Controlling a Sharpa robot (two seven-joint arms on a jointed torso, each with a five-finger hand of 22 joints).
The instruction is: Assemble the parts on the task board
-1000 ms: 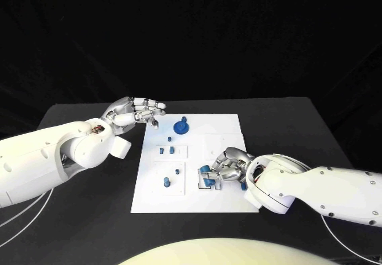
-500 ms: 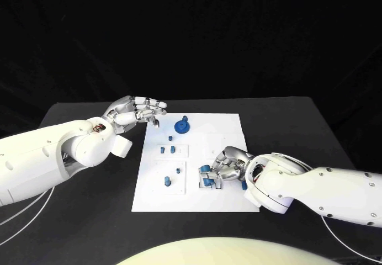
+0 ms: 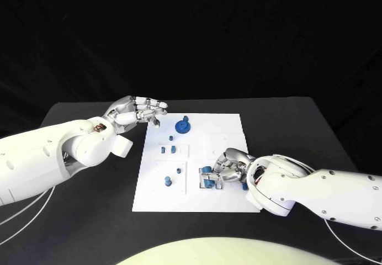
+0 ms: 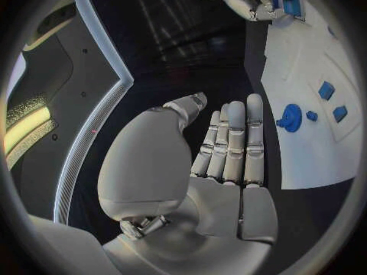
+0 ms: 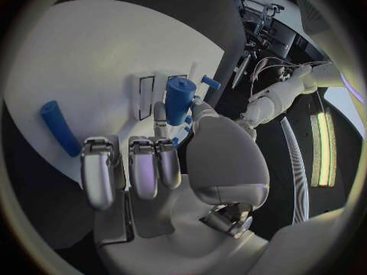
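The white task board (image 3: pixel 219 141) lies mid-table. My right hand (image 3: pixel 231 165) is low over its near middle and pinches a blue cylinder (image 5: pixel 180 101) between thumb and finger, right at a white slotted fixture (image 5: pixel 145 91). In the head view that cylinder (image 3: pixel 206 169) shows at the fingertips. A second blue cylinder (image 5: pixel 60 128) lies loose on the board beside the hand. My left hand (image 3: pixel 137 113) hovers off the board's far left corner, holding nothing, with its fingers (image 4: pixel 229 140) stretched out side by side.
A round blue gear-like part (image 3: pixel 182 127) stands near the board's far edge, also seen in the left wrist view (image 4: pixel 290 116). Small blue pieces (image 3: pixel 167 149) sit in the board's left plates, with another (image 3: pixel 168 180) farther off. Black table (image 3: pixel 302 127) surrounds the board.
My right hand has shifted very slightly over the fixture with the cylinder still pinched. The left hand has not moved.
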